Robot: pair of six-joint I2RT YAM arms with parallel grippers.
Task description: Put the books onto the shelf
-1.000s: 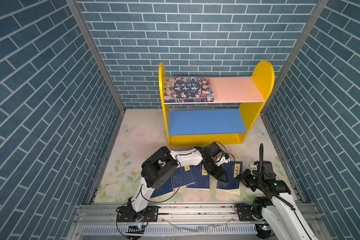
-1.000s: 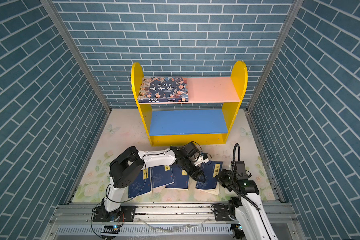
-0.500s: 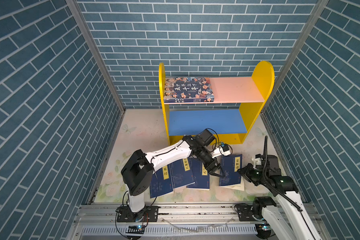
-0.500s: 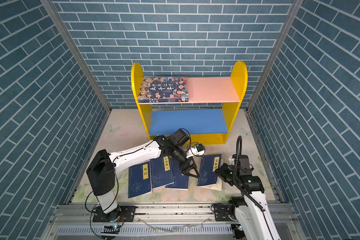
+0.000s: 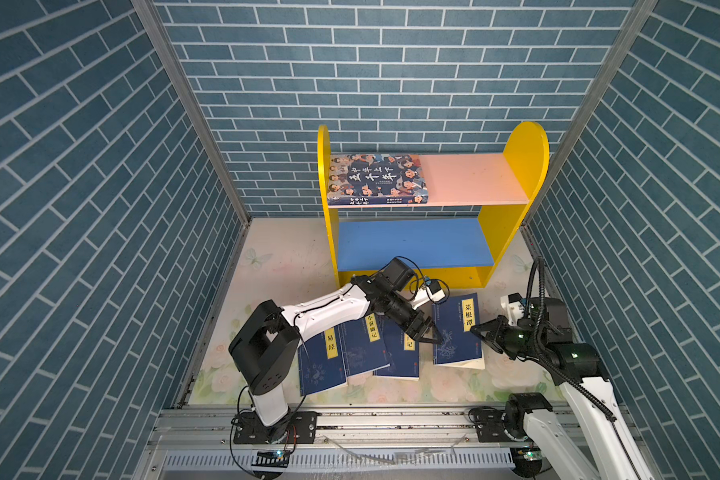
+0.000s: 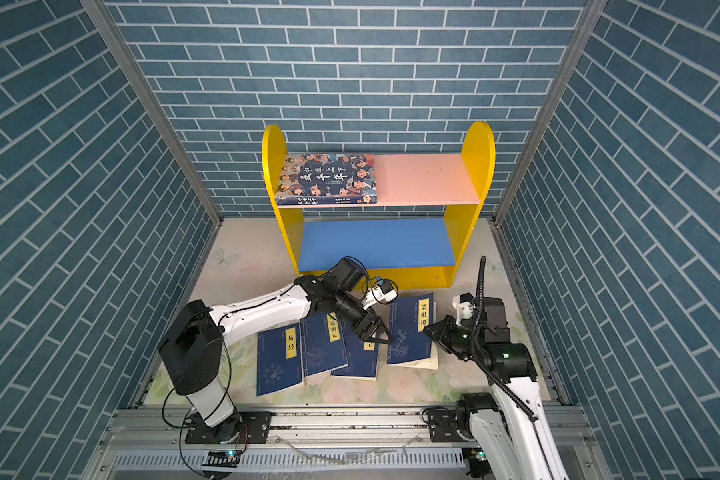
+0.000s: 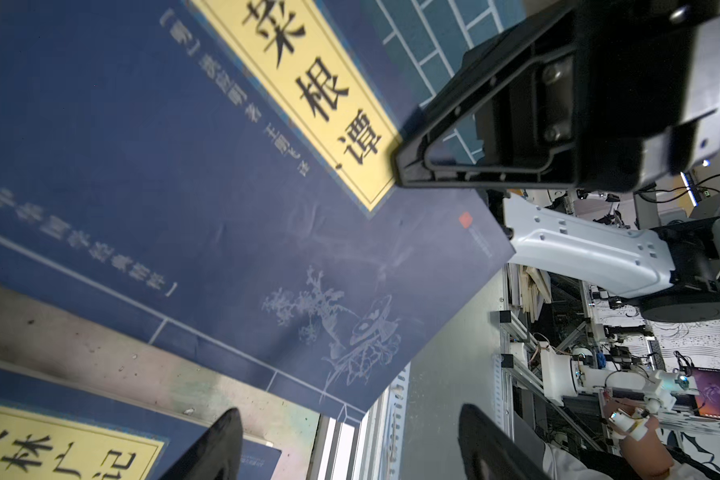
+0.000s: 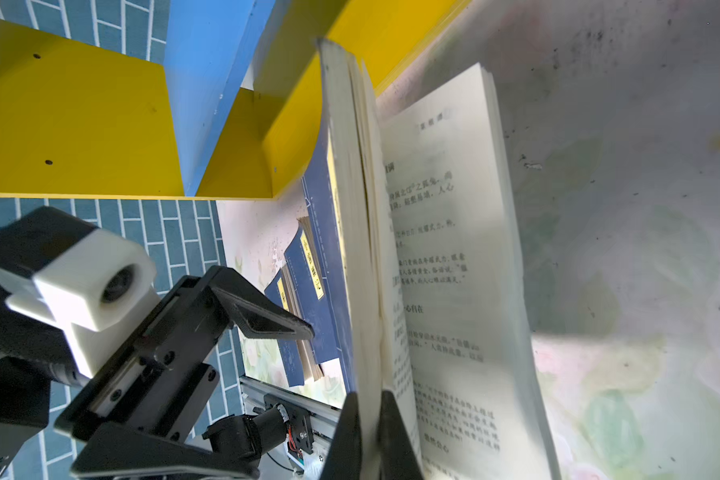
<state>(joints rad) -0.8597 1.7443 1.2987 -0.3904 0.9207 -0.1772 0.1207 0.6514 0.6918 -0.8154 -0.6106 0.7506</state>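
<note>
The shelf [image 5: 470,178] stands at the back. A thick book with cartoon faces [image 5: 377,178] lies on the left of its pink upper board, and the blue lower board [image 5: 412,243] is bare. Several navy books lie on the mat. My right gripper [image 5: 474,330] [image 8: 368,436] is shut on the right edge of the rightmost navy book [image 5: 454,332] [image 7: 225,187], pinching the cover and some pages, so the book gapes with its lower pages hanging in the air. My left gripper [image 5: 427,332] [image 7: 350,449] is open at that book's left edge, holding nothing.
Three other navy books [image 5: 321,361] [image 5: 364,345] [image 5: 404,357] overlap in a row left of the held one, under the left forearm. Blue brick walls close in on three sides. The metal rail [image 5: 391,419] runs along the front.
The left arm's elbow has swung out to the left and stretched, its gripper staying by the book. The right gripper has risen with the book.
</note>
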